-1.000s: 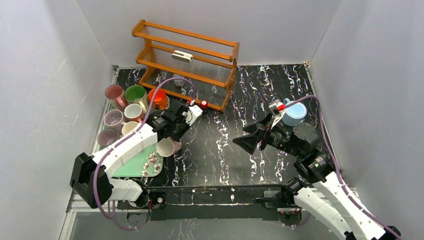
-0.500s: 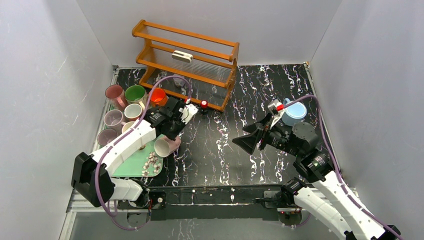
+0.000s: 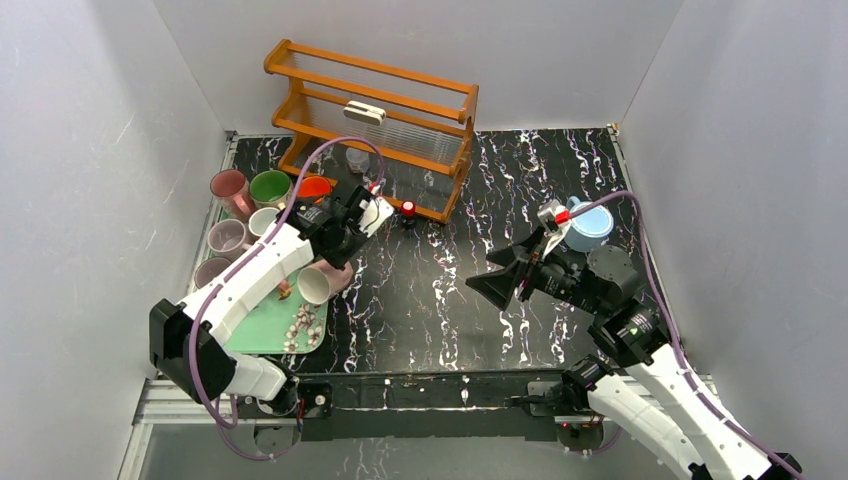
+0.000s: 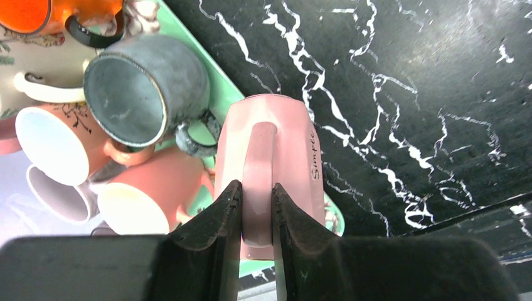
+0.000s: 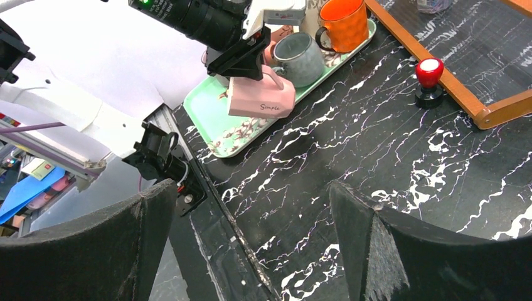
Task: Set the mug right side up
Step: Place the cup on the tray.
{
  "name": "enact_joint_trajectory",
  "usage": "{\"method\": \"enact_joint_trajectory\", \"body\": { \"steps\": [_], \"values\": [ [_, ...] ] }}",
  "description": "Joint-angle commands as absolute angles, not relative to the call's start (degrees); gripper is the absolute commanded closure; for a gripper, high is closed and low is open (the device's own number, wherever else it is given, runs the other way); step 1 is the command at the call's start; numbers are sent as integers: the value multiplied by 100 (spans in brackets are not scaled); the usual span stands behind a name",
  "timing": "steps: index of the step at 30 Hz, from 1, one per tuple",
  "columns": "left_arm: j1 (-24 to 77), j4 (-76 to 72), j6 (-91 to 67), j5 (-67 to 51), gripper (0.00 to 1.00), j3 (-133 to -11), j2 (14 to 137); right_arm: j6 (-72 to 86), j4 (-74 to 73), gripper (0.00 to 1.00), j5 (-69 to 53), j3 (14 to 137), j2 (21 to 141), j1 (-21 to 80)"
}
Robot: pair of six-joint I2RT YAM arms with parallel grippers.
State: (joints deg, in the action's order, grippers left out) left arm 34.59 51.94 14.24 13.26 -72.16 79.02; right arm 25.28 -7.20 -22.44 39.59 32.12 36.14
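Observation:
The pink mug (image 3: 318, 283) hangs on its side above the tray's right edge, its pale mouth turned toward the near side. My left gripper (image 4: 256, 199) is shut on the mug's handle (image 4: 260, 163), one finger on either side; the body (image 4: 295, 150) reads "Simple". In the right wrist view the same mug (image 5: 260, 100) is level under the left arm's black fingers. My right gripper (image 3: 497, 283) stands open over the black marble table at centre right, well apart from the mug, with nothing between its fingers.
A green tray (image 3: 262, 330) at the left holds several upright mugs, among them a grey one (image 4: 147, 91) and an orange one (image 3: 314, 187). A wooden rack (image 3: 370, 120) stands at the back, a red-knobbed stamp (image 3: 408, 210) before it. A blue mug (image 3: 588, 227) sits beside the right arm.
The left arm has carried the pink mug a little left and back, closer to the mugs on the tray. The right arm has stayed still.

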Motion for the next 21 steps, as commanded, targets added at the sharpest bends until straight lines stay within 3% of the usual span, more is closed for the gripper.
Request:
{"method": "enact_joint_trajectory", "body": {
  "steps": [1, 12, 21],
  "values": [
    [3437, 5996, 1481, 1861, 100, -7506, 7554, 2472, -722, 1, -2219, 4156, 3067, 3631],
    [3133, 6393, 1470, 2639, 100, -7099, 7667, 2467, -1132, 1, -2142, 4287, 2649, 3630],
    [2823, 6155, 1594, 2380, 100, -6810, 7925, 2418, -1344, 1, -2122, 4300, 2503, 3630]
  ]
}}
